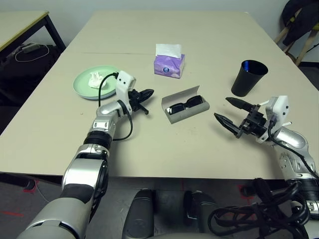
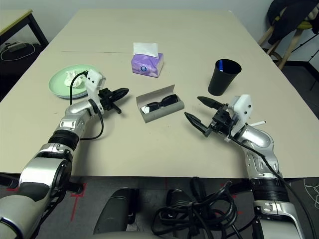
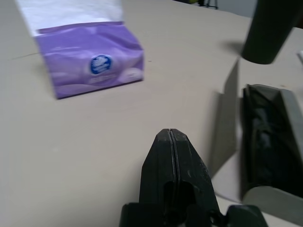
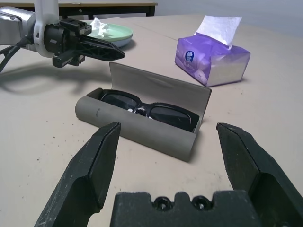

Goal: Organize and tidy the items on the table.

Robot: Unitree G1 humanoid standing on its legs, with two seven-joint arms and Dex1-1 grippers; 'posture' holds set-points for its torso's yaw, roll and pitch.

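Beige and matte, the table [image 1: 209,164] carried a pale-green plate [image 1: 83,83] with a tissue wad [image 1: 94,79] at far left. Next, the left gripper [image 1: 147,93], fingers pressed together on nothing, was aimed at the raised lid of the glasses case [image 1: 185,108] just beside it, sunglasses [image 1: 182,105] inside. The lid would best be nudged shut gently. Beyond the case, the right gripper [image 1: 231,111] was held spread wide, near the black cup [image 1: 248,77].

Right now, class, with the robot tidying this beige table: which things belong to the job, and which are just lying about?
Part of the job:
- pale-green round plate holding a crumpled white tissue wad
- open grey oblong glasses case with black sunglasses inside
- black cup
- beige table

Just lying about:
- purple tissue box
- smaller black-legged desk beyond the table
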